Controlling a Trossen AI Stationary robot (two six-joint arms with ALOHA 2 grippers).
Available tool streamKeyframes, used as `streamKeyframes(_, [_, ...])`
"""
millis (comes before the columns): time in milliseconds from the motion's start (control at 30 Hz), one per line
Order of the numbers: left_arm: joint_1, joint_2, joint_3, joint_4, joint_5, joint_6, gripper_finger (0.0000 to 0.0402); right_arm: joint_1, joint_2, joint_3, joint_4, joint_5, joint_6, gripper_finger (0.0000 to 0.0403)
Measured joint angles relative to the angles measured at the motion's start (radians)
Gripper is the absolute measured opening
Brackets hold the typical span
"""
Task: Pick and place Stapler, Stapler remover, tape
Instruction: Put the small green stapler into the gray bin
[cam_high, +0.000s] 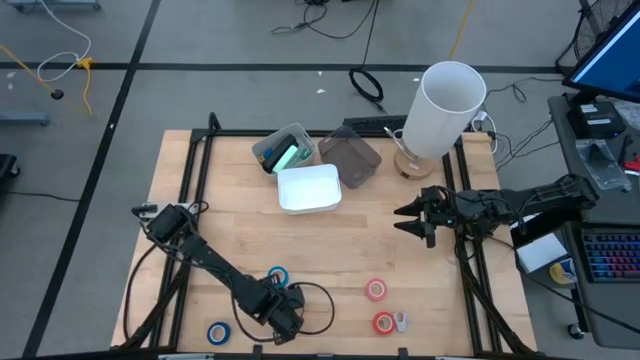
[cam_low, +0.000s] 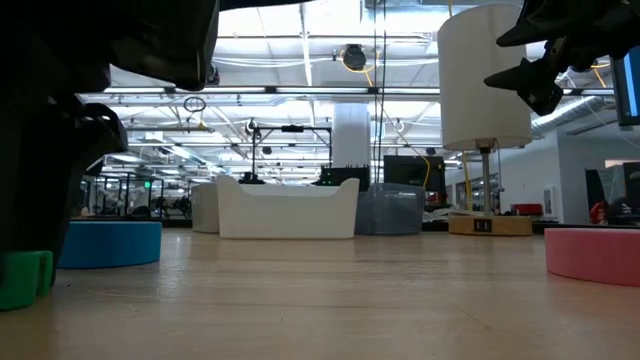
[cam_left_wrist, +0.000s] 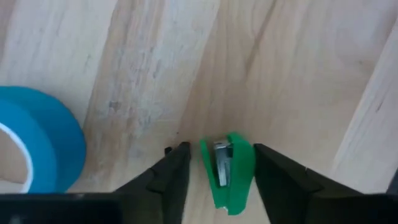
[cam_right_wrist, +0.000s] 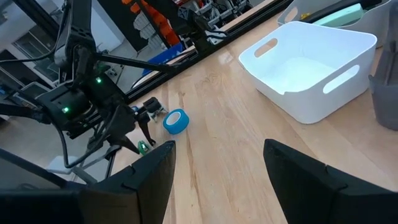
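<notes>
The white rectangular plastic bin (cam_high: 309, 188) with 2 handle cut-outs sits near the far middle of the wooden table (cam_high: 400, 260); the right wrist view shows its interior with no items visible. Touching its far-left corner is a clear rounded container (cam_high: 283, 149) holding a pale green block-shaped object (cam_high: 287, 157). Just right of the bin stands a grey translucent container (cam_high: 350, 160); its contents cannot be told. A tall white cylinder (cam_high: 444, 110) on a wooden base stands at the far right.

The left gripper (cam_left_wrist: 216, 171) is low over the near edge of the table. Its 2 fingers stand apart, 1 on each side of a small green stapler remover (cam_left_wrist: 227, 169) with a metal insert; whether the fingers touch it cannot be told. A bright blue ring-shaped tape roll (cam_high: 277, 275) lies just beside this gripper, and a 2nd blue tape roll (cam_high: 218, 332) lies near the table's near-left corner.

2 red/pink tape rolls (cam_high: 376, 290) (cam_high: 384, 322) lie on the near-right part of the table, outside every container.

The right gripper (cam_high: 412, 222) hovers above the right side of the table with its fingers spread and nothing between them.
</notes>
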Motion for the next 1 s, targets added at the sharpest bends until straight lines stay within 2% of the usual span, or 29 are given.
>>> streamKeyframes(200, [0.013,-0.017,-0.004,-0.005,0.003,0.0,0.0088,0.0,0.0,0.0,0.0,0.0,0.0,0.0238])
streamKeyframes(300, [0.027,-0.051,-0.007,-0.012,0.014,0.008,0.006,0.0,0.0,0.0,0.0,0.001,0.0,0.0238])
streamKeyframes(533, [0.103,-0.196,-0.007,-0.019,-0.026,0.068,0.0058,0.0,0.0,0.0,0.0,0.003,-0.02,0.0238])
streamKeyframes(633, [0.152,-0.275,-0.009,-0.04,-0.104,0.112,0.0072,0.0,0.0,0.0,0.0,0.003,-0.025,0.0238])
streamKeyframes(800, [0.265,-0.419,-0.005,-0.109,-0.338,0.207,0.0072,0.0,0.0,0.0,0.0,0.003,-0.026,0.0238])
streamKeyframes(900, [0.354,-0.483,-0.006,-0.127,-0.452,0.33,0.0065,0.0,0.0,0.0,0.0,0.003,-0.026,0.0238])
streamKeyframes(1000, [0.475,-0.516,-0.005,-0.123,-0.515,0.49,0.0068,0.0,0.0,0.0,0.0,0.004,-0.026,0.0238])
